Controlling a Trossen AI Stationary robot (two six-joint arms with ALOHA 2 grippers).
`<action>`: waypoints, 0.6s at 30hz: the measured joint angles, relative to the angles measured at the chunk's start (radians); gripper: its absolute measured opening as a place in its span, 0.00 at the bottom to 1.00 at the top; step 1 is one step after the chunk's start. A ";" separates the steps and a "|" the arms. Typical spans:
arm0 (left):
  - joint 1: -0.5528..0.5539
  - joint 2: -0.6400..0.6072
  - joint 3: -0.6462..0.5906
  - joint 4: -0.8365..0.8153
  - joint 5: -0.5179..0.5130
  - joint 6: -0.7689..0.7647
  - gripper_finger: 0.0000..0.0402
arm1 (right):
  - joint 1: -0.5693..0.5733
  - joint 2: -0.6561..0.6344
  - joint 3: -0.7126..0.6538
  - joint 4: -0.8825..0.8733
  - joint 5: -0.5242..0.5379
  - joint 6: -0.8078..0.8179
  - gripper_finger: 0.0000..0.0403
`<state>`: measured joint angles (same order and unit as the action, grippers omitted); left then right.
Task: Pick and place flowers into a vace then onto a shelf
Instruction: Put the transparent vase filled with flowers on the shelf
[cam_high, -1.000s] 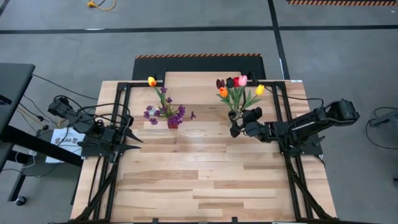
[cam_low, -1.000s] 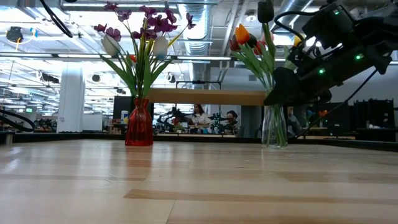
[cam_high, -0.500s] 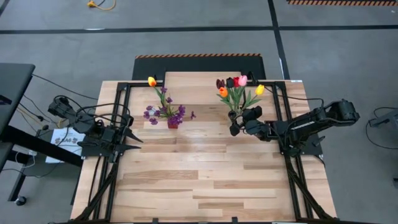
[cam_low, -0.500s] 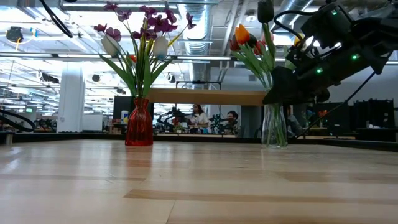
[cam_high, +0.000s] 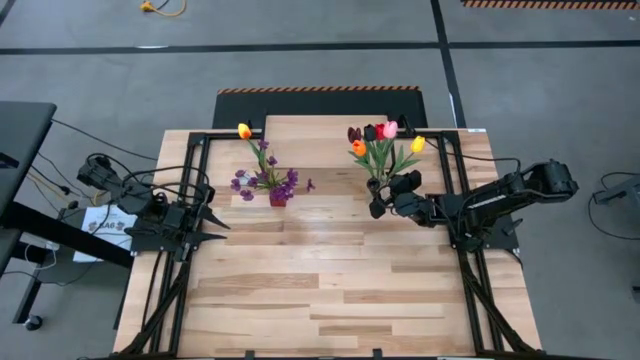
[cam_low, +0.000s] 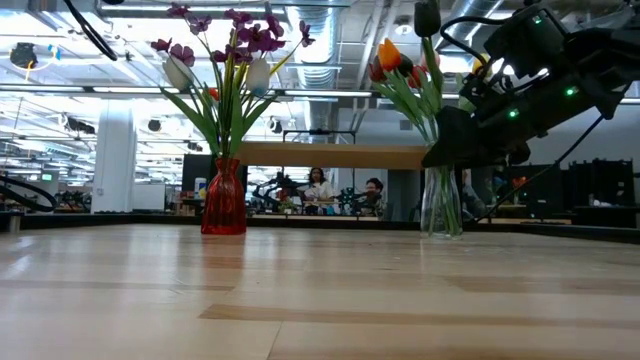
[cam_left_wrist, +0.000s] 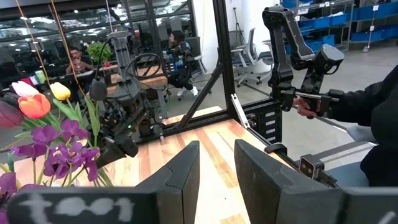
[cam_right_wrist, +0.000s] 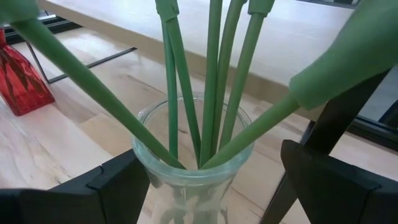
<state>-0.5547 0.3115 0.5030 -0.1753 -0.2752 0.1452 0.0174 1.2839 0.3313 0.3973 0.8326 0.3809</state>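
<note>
Several tulips (cam_high: 380, 140) stand with their green stems (cam_right_wrist: 211, 81) in a clear glass vase (cam_low: 441, 205), which rests on its base on the tabletop, right of centre near the far edge. My right gripper (cam_high: 386, 197) is open, one finger on each side of the vase's neck (cam_right_wrist: 193, 165). Purple sprigs and a yellow tulip (cam_high: 265, 175) stand in a red vase (cam_low: 224, 197) to the left. The shelf (cam_high: 325, 127) stands behind both vases. My left gripper (cam_high: 216, 225) waits at the table's left edge, level, a narrow gap between its fingers, nothing in it. My right gripper comes at the glass vase's neck from the table's right, slanting slightly down. One finger (cam_right_wrist: 121, 186) lies right beside the glass wall and the other (cam_right_wrist: 323, 180) stands clear of it. Whether the nearer finger touches the glass, I cannot tell.
Black frame rails (cam_high: 195, 180) run along the table's left and right sides. The near half of the tabletop (cam_high: 330, 290) is bare wood. A person (cam_left_wrist: 373, 124) shows in the room beyond the table.
</note>
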 joint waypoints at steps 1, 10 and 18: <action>0.000 0.000 0.000 0.000 0.000 0.000 0.23 | 0.000 0.000 0.000 0.000 0.000 0.000 0.84; 0.000 0.000 0.000 -0.009 0.000 -0.005 0.23 | 0.000 0.000 0.000 0.000 0.003 0.001 0.74; 0.000 0.000 0.000 -0.011 0.000 -0.008 0.23 | 0.003 0.000 0.000 0.000 0.003 0.002 0.72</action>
<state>-0.5549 0.3119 0.5034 -0.1865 -0.2752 0.1375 0.0204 1.2839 0.3313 0.3977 0.8360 0.3832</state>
